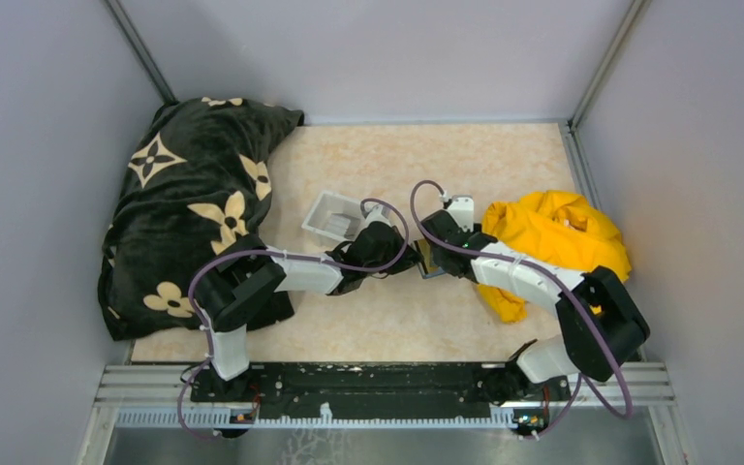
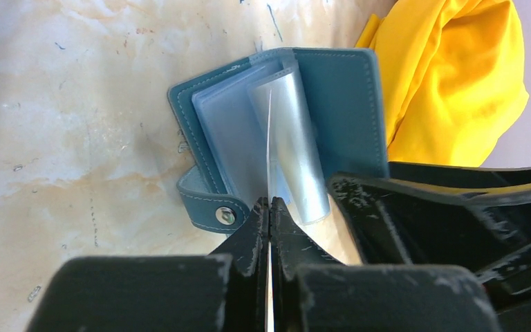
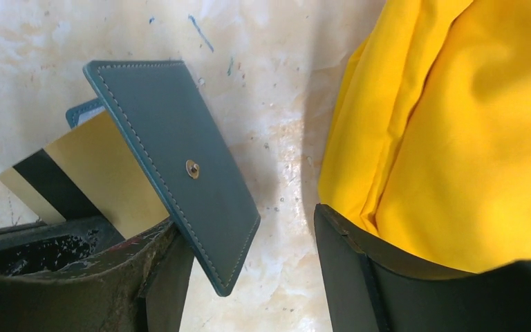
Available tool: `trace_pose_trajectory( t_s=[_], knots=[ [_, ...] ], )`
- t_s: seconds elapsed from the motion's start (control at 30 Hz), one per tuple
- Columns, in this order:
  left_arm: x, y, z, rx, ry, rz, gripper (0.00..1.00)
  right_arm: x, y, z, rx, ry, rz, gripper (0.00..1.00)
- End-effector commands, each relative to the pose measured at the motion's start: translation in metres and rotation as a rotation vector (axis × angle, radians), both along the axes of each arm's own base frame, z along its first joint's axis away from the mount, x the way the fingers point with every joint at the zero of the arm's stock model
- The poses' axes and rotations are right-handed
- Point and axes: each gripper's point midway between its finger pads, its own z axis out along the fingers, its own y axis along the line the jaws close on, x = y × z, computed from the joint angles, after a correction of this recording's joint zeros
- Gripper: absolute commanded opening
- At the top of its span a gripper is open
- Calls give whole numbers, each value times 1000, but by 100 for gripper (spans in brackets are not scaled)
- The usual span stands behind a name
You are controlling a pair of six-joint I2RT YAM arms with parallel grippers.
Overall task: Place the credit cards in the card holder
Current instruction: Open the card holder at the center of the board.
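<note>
The left gripper has its fingers pressed together on a gold credit card — the card's far edge sits among the clear sleeves of the open teal card holder, which lies on the marbled table between the two arms. The right gripper has its fingers well apart, and the holder's raised cover leans beside one of them. Just beyond lies a clear tray — a yellow cloth is to the right and a black flowered blanket far left.

A black flower-patterned blanket is lying heaped along the left side of the beige table. A yellow cloth is lying crumpled at right, with a small white tray sitting between them, nearer the blanket.
</note>
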Motion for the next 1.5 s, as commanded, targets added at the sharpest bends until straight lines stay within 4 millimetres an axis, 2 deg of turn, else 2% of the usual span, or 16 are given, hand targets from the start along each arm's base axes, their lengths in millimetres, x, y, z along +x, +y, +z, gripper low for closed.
trace_pose_trajectory(
  t_s=[0.0, 0.23, 0.43, 0.53, 0.77, 0.9, 1.13, 1.3, 1.37, 1.47],
  knots=[
    [1, -1, 2, 26, -6, -6, 0, 8, -13, 17, -2, -55, -32, 62],
    [2, 4, -9, 71, 9, 10, 0, 14, -18, 17, -1, -45, -31, 62],
    [4, 4, -14, 77, 19, 10, 0, 16, 8, 48, 75, -125, 95, 61],
    [5, 0, -13, 73, 21, 4, 0, 10, 14, 51, 63, -118, 140, 62],
    [6, -4, -12, 73, 19, -6, 0, -14, 16, 40, 54, -105, 187, 64],
    [6, -4, -14, 74, 25, -8, 0, -31, 23, 38, 140, -117, 180, 61],
    [5, -4, -14, 73, 25, -13, 0, -47, 33, 43, 378, -174, 117, 52],
    [5, -6, -13, 70, 25, -20, 0, -50, 46, 34, 468, -162, 115, 49],
    [5, -5, -14, 75, 25, -20, 0, -50, 45, 30, 456, -159, 117, 43],
    [5, -3, -14, 79, 24, -19, 0, -49, 40, 23, 407, -148, 114, 21]
  ],
)
